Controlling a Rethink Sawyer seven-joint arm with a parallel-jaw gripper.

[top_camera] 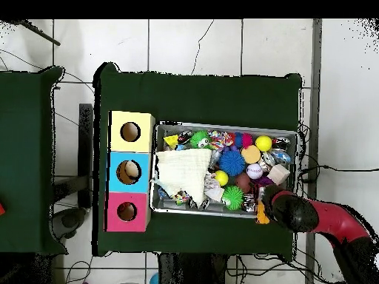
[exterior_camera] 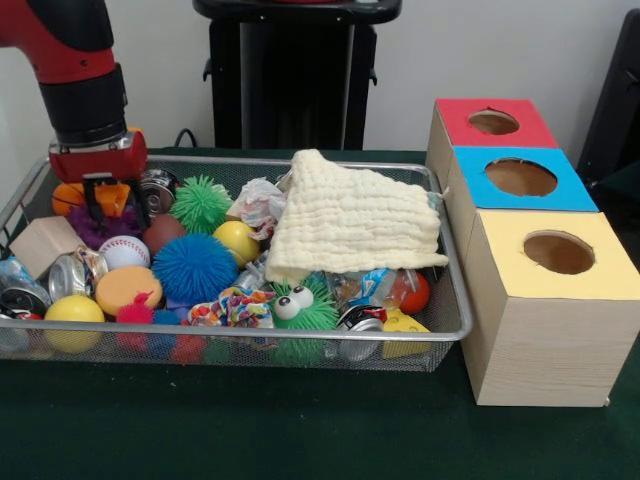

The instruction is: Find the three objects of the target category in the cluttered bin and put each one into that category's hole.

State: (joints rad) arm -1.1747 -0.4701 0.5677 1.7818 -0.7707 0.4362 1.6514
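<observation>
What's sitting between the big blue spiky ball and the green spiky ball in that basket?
In the front view, a brownish-red ball lies between the blue spiky ball and the green spiky ball, with a yellow ball just beside that gap.

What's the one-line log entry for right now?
gripper: low over bin's corner, fingers apart, nothing held | wire bin: full, cream cloth on top | three-hole box: beside bin

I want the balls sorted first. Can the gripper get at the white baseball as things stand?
Probably yes: the white baseball lies uncovered on top of the clutter, just below the gripper, clear of the cream cloth.
</observation>
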